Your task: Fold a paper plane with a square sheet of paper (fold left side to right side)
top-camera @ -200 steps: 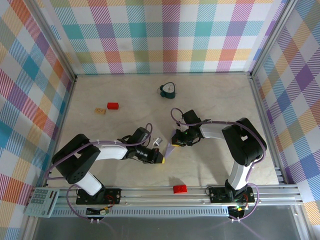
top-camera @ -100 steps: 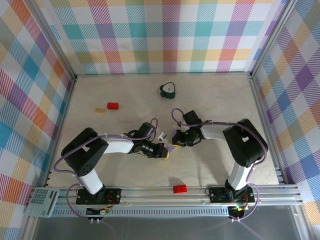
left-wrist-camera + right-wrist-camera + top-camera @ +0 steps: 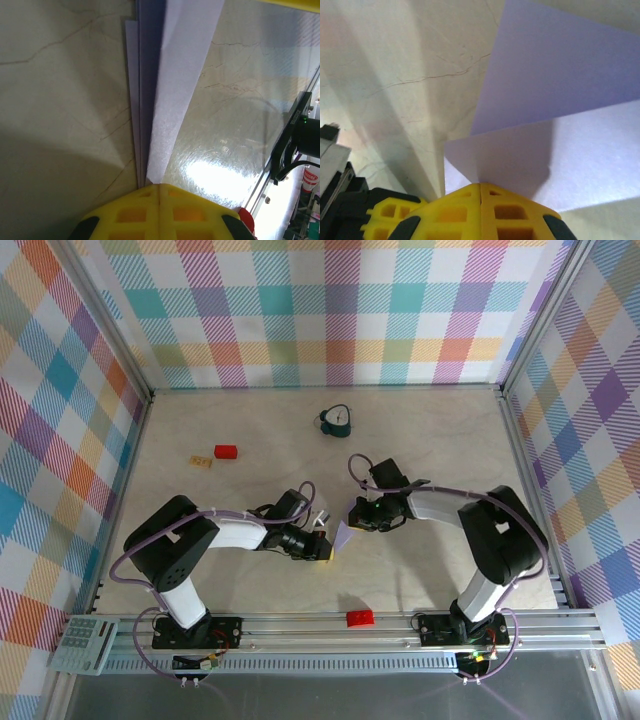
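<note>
While the paper plane (image 3: 343, 536) is lying mid-table (image 3: 250, 480) between the arms, the left fingers (image 3: 135, 210) are clenching shut, touching its point; the right fingers (image 3: 505, 210) are clenching shut at its wider end.

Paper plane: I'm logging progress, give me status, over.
Left pincer shut on the paper plane. Right pincer shut on it too. Red block lies apart, nearer the bases.

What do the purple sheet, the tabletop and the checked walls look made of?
Purple sheet: thin matte paper, judging by the sharp creases and stacked layers.
Tabletop: beige marble-look surface with fine veins, semi-gloss given the glare patch. Probably laminate or a print, though real stone can't be ruled out.
Checked walls: pastel plaid, matte. Printed fabric or board, unclear which.
</note>
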`<state>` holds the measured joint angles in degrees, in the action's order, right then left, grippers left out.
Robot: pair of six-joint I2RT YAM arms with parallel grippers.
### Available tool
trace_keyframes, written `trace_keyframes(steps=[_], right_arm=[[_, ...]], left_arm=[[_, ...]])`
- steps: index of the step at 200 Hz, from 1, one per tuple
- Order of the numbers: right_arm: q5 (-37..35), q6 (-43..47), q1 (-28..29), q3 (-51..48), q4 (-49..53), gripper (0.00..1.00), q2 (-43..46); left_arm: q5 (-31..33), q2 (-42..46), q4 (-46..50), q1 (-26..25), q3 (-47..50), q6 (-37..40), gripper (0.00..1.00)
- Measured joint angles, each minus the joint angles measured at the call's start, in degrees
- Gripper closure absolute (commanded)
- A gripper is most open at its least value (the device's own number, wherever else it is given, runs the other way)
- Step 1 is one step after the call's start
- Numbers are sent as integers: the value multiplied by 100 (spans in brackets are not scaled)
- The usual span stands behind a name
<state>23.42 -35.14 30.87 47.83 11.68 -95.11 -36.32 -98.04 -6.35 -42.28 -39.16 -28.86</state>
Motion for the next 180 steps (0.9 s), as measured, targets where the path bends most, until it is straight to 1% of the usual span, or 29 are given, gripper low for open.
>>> trace_keyframes(steps=[25, 55, 79, 117, 180], right_arm=[[-9, -17, 52, -216, 4, 100, 343], [-4, -46, 256, -363, 15, 100, 490], [-2, -96, 476, -372, 4, 100, 487], [9, -157, 667, -372, -33, 100, 356], [-66, -166, 710, -372, -42, 100, 24]], left_arm=[[37, 9, 13, -15, 0, 24, 100], [90, 17, 46, -39, -20, 90, 100], [122, 17, 105, -57, -46, 146, 100], [157, 20, 179, -72, -85, 155, 100], [201, 28, 243, -83, -114, 173, 100]])
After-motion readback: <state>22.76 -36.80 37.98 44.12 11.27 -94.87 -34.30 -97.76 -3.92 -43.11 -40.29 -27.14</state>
